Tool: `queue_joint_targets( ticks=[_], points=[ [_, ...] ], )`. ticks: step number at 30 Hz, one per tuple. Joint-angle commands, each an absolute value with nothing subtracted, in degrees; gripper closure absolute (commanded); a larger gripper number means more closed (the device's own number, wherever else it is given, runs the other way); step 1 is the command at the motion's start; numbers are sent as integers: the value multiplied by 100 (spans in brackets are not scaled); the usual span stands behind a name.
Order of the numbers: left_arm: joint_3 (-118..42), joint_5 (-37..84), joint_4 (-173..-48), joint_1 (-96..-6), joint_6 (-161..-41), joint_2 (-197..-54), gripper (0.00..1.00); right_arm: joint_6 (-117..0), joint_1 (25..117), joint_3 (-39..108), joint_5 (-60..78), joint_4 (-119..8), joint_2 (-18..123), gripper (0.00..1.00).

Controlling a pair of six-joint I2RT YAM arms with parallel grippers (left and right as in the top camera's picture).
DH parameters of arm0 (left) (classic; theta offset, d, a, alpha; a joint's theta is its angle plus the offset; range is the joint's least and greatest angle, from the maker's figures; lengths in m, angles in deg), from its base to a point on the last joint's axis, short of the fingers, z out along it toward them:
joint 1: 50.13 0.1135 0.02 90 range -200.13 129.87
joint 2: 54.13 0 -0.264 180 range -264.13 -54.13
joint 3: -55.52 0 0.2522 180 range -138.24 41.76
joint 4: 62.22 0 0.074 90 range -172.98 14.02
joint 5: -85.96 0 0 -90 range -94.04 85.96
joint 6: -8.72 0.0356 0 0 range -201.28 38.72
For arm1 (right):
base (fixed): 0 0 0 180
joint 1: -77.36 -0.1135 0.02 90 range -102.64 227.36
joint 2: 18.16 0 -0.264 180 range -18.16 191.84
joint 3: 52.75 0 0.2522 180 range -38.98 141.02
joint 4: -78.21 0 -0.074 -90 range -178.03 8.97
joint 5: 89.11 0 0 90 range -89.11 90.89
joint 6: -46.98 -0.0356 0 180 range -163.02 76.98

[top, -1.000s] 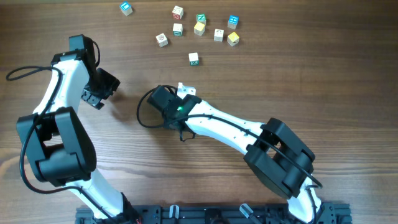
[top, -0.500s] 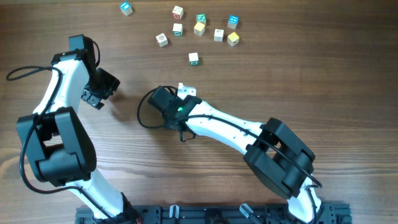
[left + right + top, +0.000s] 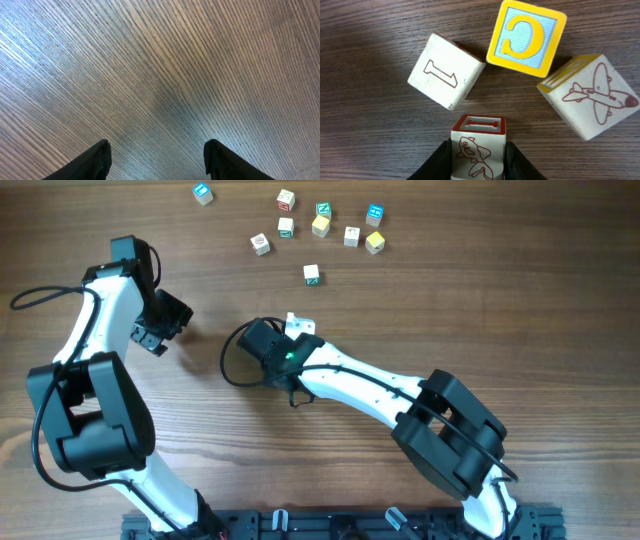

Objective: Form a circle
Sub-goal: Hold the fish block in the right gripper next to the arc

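Right wrist, fingers (image 3: 441,161) clasp red-edged cube (image 3: 478,142), covered overhead

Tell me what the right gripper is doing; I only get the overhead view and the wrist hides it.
Observer: The right wrist view shows the right gripper with its fingers against both sides of a red-edged fish block.
Operator: Any blocks near it?
Observer: Three arc ahead of it: a white letter block, a yellow-edged C block and an airplane block.
Operator: And the left gripper?
Observer: Its wrist view shows the left gripper open above the wooden table, nothing between its fingers.
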State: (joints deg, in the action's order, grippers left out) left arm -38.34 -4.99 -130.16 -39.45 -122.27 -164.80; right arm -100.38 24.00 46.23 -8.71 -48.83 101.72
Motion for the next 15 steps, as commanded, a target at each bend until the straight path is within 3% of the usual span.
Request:
queue_joint_targets(
  ticks=[1,4,15],
  points=[
    [-3915,-470,-13027,-3952,-12201,-16360,38,-10017,2419,4579,-1097,-4794,10080,71],
    [-3915,-470,-13027,-3952,-12201,-16360,38,-10021,2419,4579,-1097,-4792,10080,71],
    [-3915,-470,-13027,-3952,-12201,-16360,38,-10167,2419,4579,-1070,-4805,10080,53]
  ],
)
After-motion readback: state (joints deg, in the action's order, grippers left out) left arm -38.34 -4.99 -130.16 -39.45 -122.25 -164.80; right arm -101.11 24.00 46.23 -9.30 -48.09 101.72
